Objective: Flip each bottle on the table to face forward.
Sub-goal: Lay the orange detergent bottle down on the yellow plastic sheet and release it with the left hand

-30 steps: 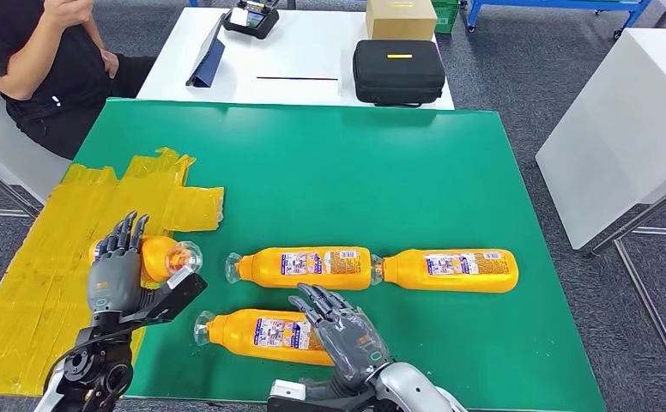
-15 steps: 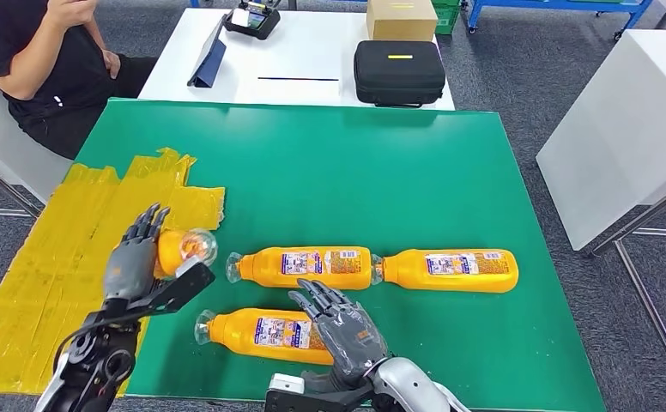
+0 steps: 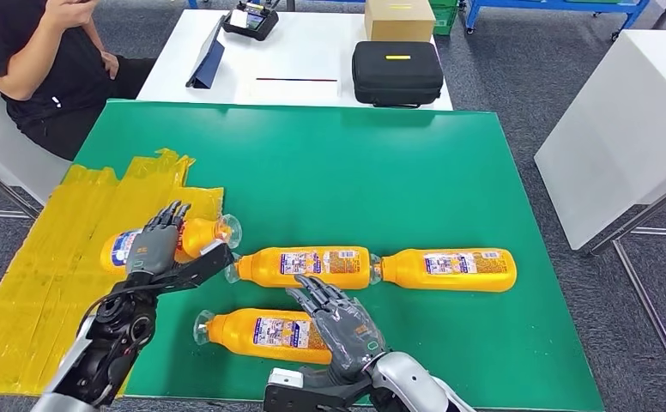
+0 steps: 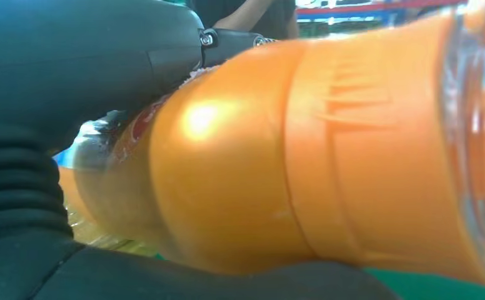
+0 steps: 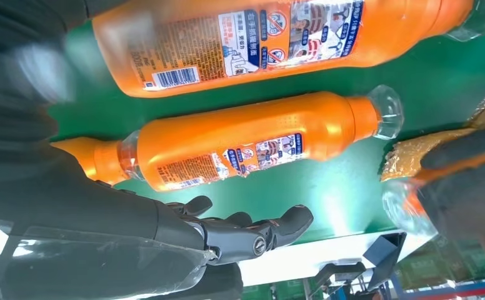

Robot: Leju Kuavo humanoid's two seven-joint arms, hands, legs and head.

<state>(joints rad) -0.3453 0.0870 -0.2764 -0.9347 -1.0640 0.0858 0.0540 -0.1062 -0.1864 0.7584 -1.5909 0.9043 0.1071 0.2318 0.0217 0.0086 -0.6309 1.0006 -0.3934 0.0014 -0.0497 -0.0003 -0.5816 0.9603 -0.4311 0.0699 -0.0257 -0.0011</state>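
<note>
Since a second ago, left hand (image 3: 154, 246) has moved a bottle (image 3: 124, 246) sideways over yellow tape (image 3: 33, 266) — right hand (image 3: 340, 324), fingers spread, rests on nearest bottle (image 3: 257, 331); three bottles on green table (image 3: 355, 172) likely remain — early stage.

Left arm: I see it reaching in from the lower left, forearm angled up.
Left hand (image 3: 160, 245): I have its fingers open over a bottle (image 3: 168, 240), not gripping it.
Right hand (image 3: 340, 328): palm down, fingers spread, holding nothing.
</note>
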